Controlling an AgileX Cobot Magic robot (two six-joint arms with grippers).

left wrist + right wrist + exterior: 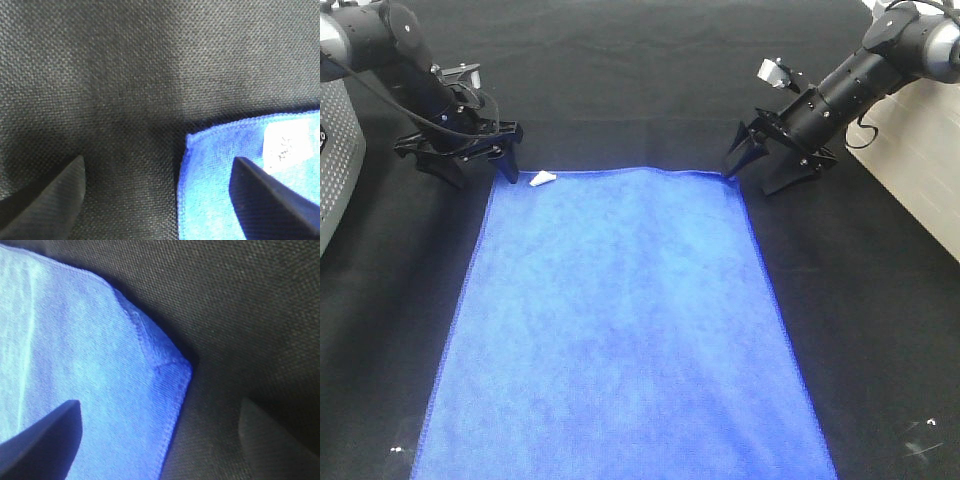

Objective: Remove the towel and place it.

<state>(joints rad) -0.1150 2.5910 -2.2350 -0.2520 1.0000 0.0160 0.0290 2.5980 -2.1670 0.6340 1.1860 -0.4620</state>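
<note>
From above, the towel (620,320) is lying flat on the black table (880,330), its far corners at the left fingers (507,162) and right fingers (744,148). Left wrist: the fingers (270,195) are gaping wide, straddling the tagged corner, gripping nothing. Right wrist: the fingers (45,435) are standing wide astride the other corner, empty.

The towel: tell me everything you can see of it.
The towel is a bright blue, fuzzy microfibre rectangle with stitched edges, lying flat and spread on the black cloth. A small white tag sits at its far left corner. The open left gripper and open right gripper each straddle a far corner; contact is unclear.
</note>
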